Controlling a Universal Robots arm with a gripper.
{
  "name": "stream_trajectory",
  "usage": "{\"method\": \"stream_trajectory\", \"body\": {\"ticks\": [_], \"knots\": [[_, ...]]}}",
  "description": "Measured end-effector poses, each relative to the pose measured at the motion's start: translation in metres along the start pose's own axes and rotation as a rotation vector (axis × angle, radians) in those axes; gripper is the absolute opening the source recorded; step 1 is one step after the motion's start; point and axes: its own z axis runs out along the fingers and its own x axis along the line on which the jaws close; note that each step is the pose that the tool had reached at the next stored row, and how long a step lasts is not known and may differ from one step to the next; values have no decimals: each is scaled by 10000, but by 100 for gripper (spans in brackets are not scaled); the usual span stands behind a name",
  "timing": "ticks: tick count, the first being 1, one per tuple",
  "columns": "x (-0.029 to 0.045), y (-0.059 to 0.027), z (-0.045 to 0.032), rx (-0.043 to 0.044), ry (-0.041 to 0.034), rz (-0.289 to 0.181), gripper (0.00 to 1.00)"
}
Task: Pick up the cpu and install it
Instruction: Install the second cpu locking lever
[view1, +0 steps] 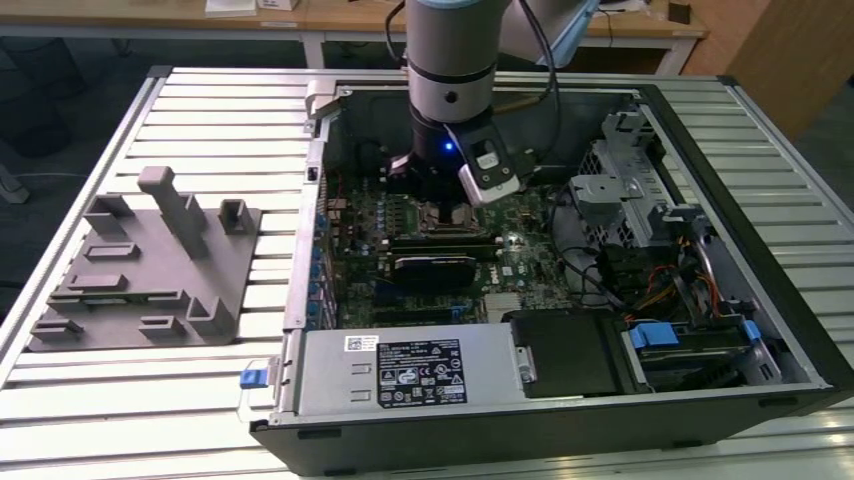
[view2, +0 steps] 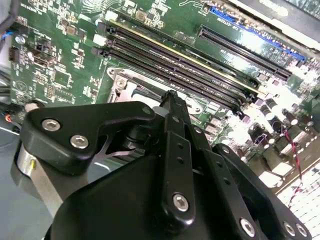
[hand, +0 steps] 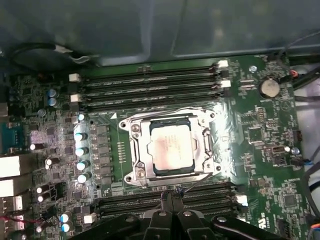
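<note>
The cpu (hand: 172, 147), a pale silvery square chip, lies flat inside the metal socket frame (hand: 136, 150) in the middle of the green motherboard (hand: 260, 130). Nothing grips it. My gripper (hand: 170, 196) hangs just above the board beside the socket, over the memory slots (hand: 210, 197), with its black fingers drawn together to a point and nothing seen between them. In the second wrist view the gripper (view2: 170, 96) points down at the socket's edge (view2: 120, 80). In the exterior view the gripper (view1: 434, 195) is low inside the open computer case (view1: 694, 230), over the socket area.
A grey plastic tray with upright posts (view1: 140, 265) lies on the slatted table (view1: 107, 400) at the exterior view's left. Inside the case are a silver power supply (view1: 400, 370), a black drive (view1: 567, 350), a metal drive cage (view1: 627, 180) and loose cables (view1: 667, 290).
</note>
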Motion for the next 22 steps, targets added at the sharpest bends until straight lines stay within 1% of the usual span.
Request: {"method": "stream_trajectory", "body": {"ticks": [3,6,7,12,19,22], "knots": [[19,-4,24,-15,17,-255,11],[95,-15,51,-17,24,-347,11],[109,-17,59,-20,24,-349,11],[129,-34,102,-29,26,-348,11],[189,-69,171,-92,32,-344,11],[218,-89,193,-143,36,-343,11]]}}
